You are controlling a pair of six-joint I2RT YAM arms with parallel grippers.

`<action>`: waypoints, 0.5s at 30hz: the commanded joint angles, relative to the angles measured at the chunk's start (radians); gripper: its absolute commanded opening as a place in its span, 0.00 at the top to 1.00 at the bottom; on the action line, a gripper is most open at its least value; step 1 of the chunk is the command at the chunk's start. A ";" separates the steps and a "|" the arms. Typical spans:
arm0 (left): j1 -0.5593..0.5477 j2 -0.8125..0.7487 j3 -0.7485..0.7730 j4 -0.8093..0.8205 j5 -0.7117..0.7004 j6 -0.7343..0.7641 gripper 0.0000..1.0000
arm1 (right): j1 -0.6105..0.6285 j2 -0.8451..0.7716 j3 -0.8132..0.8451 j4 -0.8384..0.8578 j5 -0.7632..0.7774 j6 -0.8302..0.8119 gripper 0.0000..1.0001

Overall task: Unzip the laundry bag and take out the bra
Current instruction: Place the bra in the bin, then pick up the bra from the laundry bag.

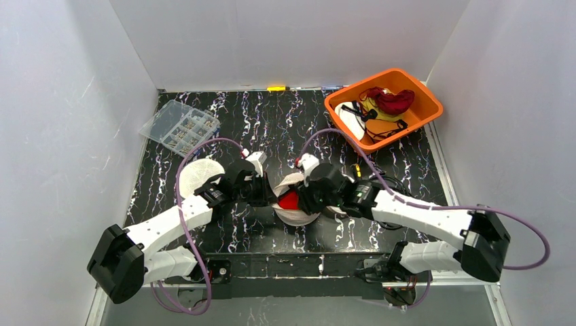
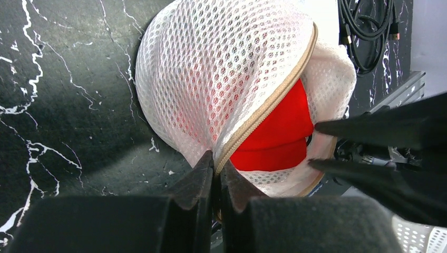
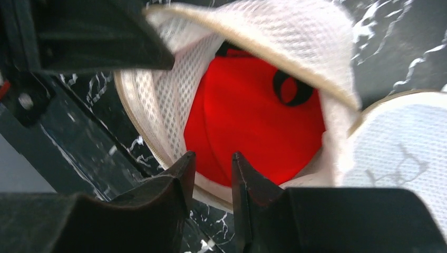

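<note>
Laundry bag (image 2: pixel 211 68): white mesh, laid on the marbled table (image 1: pixel 272 122) between the two arms; the mouth is parted.
Zip edge (image 2: pixel 274 97): beige tape, run diagonally across the mesh.
Bra (image 2: pixel 279 132): red, seen inside the bag through the parted mouth.
Left gripper (image 2: pixel 215 171): jaws are pressed together on the lower end of the zip edge.
Right gripper (image 3: pixel 211 166): jaws are set partly apart at the bag's lower rim, facing the bra; nothing is clamped.

Both arms fold inward, wrists nearly meeting; left gripper (image 2: pixel 216 161) clamped tight, right gripper (image 3: pixel 213 157) jaws slightly apart.
</note>
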 commanded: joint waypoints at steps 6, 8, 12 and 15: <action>-0.004 -0.010 -0.009 -0.051 0.046 -0.031 0.90 | 0.174 0.042 -0.022 -0.026 0.100 -0.056 0.67; -0.004 -0.007 -0.016 -0.051 0.047 -0.038 0.90 | 0.191 0.033 -0.051 -0.022 0.109 -0.054 0.67; -0.004 0.009 -0.032 -0.035 0.060 -0.047 0.89 | 0.199 0.041 -0.103 -0.029 0.129 -0.031 0.68; -0.004 0.022 -0.040 -0.027 0.070 -0.042 0.90 | 0.204 0.030 -0.150 -0.021 0.123 0.001 0.69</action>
